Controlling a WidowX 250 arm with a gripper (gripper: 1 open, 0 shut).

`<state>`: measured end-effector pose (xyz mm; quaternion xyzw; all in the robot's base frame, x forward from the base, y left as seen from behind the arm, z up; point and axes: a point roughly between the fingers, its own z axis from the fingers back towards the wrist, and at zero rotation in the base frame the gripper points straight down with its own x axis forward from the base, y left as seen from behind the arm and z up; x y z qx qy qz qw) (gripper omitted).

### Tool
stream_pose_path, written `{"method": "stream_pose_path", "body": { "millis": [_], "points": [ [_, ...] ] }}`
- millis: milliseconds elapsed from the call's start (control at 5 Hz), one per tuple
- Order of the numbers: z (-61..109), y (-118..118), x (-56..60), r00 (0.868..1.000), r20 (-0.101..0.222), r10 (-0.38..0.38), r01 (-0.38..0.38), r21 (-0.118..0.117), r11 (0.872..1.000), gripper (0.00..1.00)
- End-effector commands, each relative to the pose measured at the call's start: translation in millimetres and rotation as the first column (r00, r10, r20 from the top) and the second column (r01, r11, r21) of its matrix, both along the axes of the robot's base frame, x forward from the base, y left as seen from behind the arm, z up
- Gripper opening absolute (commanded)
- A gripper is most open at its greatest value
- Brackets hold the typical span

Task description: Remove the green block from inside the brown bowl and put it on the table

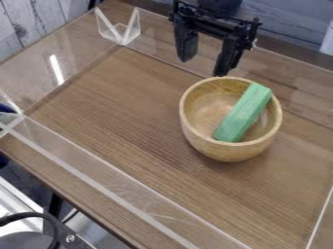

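On the table (117,117), toward its right side, I saw the brown bowl (198,133) with the green block (244,113) leaning inside it, one end on the bottom and the other propped against the far rim. My gripper (205,56) hung above and just behind the bowl, fingers spread wide, holding nothing.

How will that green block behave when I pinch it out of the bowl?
The green block looks rigid, so it probably won't flex. Leaning on the brown bowl wall, it may slide or pivot when nudged. Flat faces suggest no rolling.
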<state>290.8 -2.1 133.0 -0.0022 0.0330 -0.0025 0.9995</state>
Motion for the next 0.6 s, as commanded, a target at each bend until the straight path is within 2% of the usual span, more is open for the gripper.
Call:
{"method": "stream_pose_path", "body": {
  "millis": [0, 200, 400],
  "points": [
    [-11.3, -5.7, -0.6, 1.0, -0.016, -0.019, 0.019, -0.003, 1.0, 1.0],
    [-28.4, -11.6, -4.5, 0.998, -0.033, -0.046, 0.046, -0.008, 0.999, 1.0],
    [-45.5, -16.9, -4.2, 0.997, -0.036, -0.068, 0.068, -0.008, 0.998, 1.0]
  ]
}}
